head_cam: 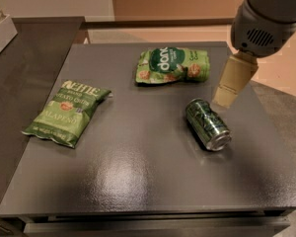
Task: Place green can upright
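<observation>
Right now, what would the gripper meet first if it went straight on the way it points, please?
Probably the green can, lying on its side on the table: the gripper hangs close beside it, angled down toward it. Depth is unclear, so it might reach bare tabletop instead.

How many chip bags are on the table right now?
2. One chip bag lies at the left of the table; the other lies at the back, beyond the green can. The gripper hovers by the can.

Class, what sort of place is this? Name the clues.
Likely an office kitchenette: a dark counter, two chip bags, a green can on its side, the gripper near its far end.
</observation>
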Motion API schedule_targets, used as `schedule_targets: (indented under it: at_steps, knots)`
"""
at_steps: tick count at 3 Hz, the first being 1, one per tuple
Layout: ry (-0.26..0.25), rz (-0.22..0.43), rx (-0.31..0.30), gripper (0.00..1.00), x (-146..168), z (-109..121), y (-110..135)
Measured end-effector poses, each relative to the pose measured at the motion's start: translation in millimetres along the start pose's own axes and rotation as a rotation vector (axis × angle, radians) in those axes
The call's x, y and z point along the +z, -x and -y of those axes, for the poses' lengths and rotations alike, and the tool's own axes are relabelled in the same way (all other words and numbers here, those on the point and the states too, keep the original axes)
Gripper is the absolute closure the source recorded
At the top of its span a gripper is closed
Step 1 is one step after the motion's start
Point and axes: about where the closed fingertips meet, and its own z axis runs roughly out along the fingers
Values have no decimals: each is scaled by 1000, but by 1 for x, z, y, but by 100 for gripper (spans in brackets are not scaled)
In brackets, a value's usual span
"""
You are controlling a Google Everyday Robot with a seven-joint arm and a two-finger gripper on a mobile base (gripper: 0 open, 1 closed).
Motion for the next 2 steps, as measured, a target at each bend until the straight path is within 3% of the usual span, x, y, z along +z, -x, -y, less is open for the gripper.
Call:
schedule_targets:
  at_steps: [2]
  knots:
    - [-53, -56, 300, 0, 30, -9, 6]
